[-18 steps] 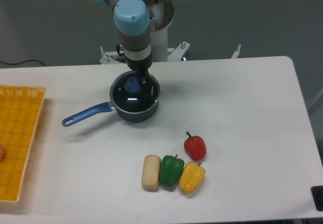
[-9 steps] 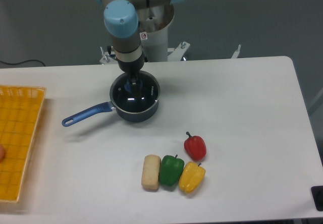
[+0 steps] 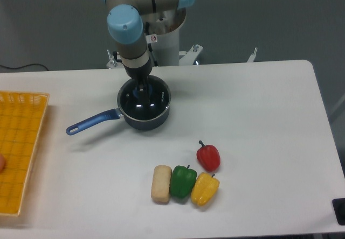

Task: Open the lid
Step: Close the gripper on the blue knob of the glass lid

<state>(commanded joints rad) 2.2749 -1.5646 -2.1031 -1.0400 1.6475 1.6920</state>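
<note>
fixed camera, the only view. the lid (image 3: 144, 100) sits flat on the dark blue saucepan (image 3: 141, 119), towards the back of the white bench (image 3: 259, 120), left of centre. the pan's long handle (image 3: 92, 122) points to the front left, away from the arm, so it leaves the descent path free.

the arm comes down almost vertically from above, and the hand (image 3: 142, 89) is right at the blue knob (image 3: 141, 92) in the middle of the lid. the fingers appear to flank the knob, which fits a top-down pinch: the knob is the only graspable part of a flat glass disc. the wrist blocks most of the contact zone, so it cannot be told whether the fingers are spread or pressed onto the knob. the lid shows no tilt or gap above the pan rim; judged not yet lifted.

elsewhere on the bench: a red pepper (image 3: 208, 155), a green pepper (image 3: 183, 181), a yellow pepper (image 3: 205, 189) and a beige bread-like block (image 3: 161, 183) grouped near the front, well apart from the pan. a yellow basket (image 3: 19, 147) lies at the left edge.
</note>
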